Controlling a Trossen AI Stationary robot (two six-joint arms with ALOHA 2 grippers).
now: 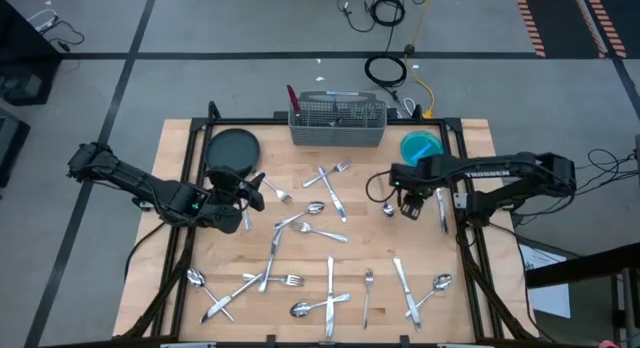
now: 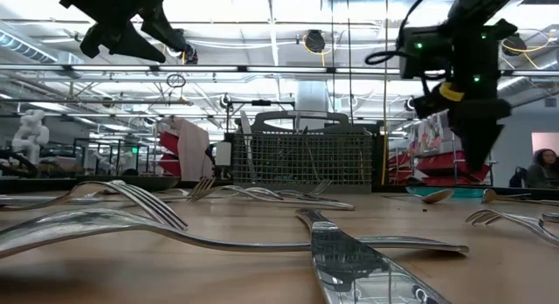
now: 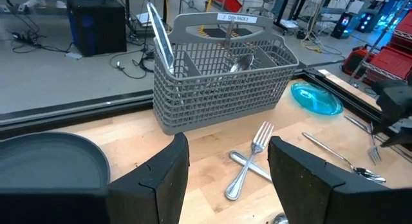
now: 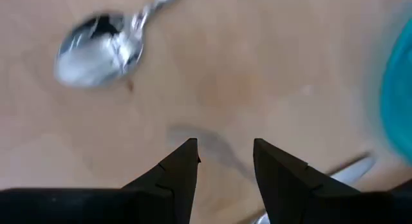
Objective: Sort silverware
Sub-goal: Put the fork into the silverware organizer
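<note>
Right gripper [image 4: 223, 161] hangs right of centre in the high view, fingers spread and empty, pointing down at bare wood just beside a spoon [image 4: 96, 49]. Left gripper [image 3: 225, 169] waits centre-left, spread, empty. Silverware [image 1: 330, 283] lies scattered across the table's lower half. Recommendation: centre over the spoon's handle before descending, then close squarely

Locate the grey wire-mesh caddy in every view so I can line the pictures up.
High view: caddy at the table's far edge, centre.
Low view: caddy mid-picture, beyond the silverware.
Left wrist view: caddy ahead of the open left pincer.
Right wrist view: not in it.
Shared landmark: the blue plate beside the caddy, also seen in the left wrist view.
</note>
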